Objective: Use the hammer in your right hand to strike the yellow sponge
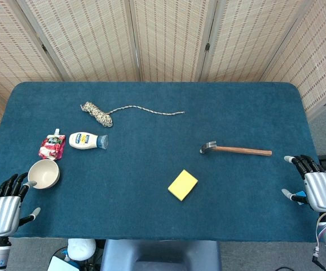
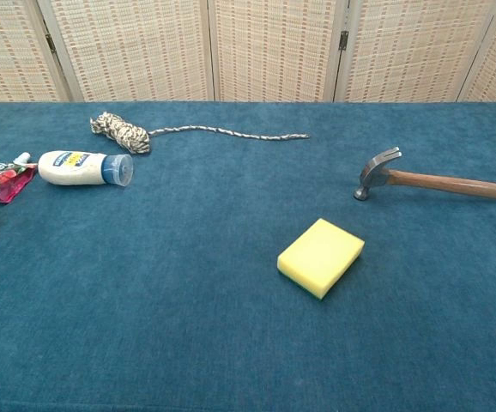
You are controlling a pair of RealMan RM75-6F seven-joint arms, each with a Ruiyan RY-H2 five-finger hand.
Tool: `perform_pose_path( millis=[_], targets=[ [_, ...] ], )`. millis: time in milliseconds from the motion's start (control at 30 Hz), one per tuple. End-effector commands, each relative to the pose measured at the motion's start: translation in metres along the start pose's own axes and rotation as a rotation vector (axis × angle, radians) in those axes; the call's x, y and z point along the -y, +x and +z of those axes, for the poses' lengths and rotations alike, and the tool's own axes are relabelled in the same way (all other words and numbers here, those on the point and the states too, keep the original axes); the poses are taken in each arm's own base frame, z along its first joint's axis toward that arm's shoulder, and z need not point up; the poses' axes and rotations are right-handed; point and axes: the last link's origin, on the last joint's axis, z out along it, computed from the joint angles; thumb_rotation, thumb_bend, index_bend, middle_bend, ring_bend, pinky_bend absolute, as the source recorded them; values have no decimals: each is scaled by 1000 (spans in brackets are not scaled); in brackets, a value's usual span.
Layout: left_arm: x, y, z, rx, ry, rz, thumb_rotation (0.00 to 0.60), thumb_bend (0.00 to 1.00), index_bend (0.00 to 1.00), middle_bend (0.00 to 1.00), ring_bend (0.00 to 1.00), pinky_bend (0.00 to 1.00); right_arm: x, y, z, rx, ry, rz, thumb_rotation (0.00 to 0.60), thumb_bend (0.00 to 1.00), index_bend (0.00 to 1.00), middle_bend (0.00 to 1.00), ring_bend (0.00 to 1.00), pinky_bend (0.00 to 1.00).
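Currently nothing is held by either hand. The right hand is seen at the right edge of the table, near the front right corner, fingers spread and extended, w/ no object between them. The left hand is placed at the front left corner, fingers also spread apart; its fingertips are just beside a beige bowl, though contact can't be told.

The claw hammer is laid flat on the blue cloth in the right half, head pointed toward the centre, wooden handle directed at the right edge. It is well apart from the right hand, w/ bare cloth between them. The yellow sponge is found near the middle of the table, toward the front edge, flat and turned at an angle; it is set apart from the hammer head, w/ open cloth on all sides.

Along the left side, a white squeeze bottle w/ a blue cap is laid on its side, a red pouch just beside it toward the left edge. A coiled rope is placed nearer the back edge, its loose tail stretched out toward the centre. Woven screen panels are stood behind the back edge.
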Motion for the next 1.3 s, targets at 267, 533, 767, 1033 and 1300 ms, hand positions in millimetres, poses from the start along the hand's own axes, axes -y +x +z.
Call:
perform_pose_path(
  millis=[267, 533, 767, 1033, 1300],
  targets=[
    [-1, -9, 3, 30, 3, -45, 600, 210, 309, 144, 109, 169, 19, -5, 23, 28, 40, 37, 600, 59, 191, 216, 178, 293],
    [4, -11, -3, 45, 24, -75, 600, 210, 311, 144, 109, 169, 56, -25, 90, 144, 102, -3, 600, 101, 191, 216, 172, 293],
    [15, -13, -12, 58, 65, -75, 600, 210, 317, 144, 109, 169, 84, -50, 146, 208, 123, -19, 600, 218, 222, 271, 170, 293],
    [19, -13, -16, 63, 84, -71, 600, 210, 316, 144, 109, 169, 104, -81, 180, 298, 123, -30, 600, 226, 289, 278, 159, 293],
    [16, -17, -13, 80, 76, -72, 600, 210, 309, 144, 109, 169, 108, -105, 196, 335, 108, -53, 600, 245, 290, 288, 159, 293]
  ],
)
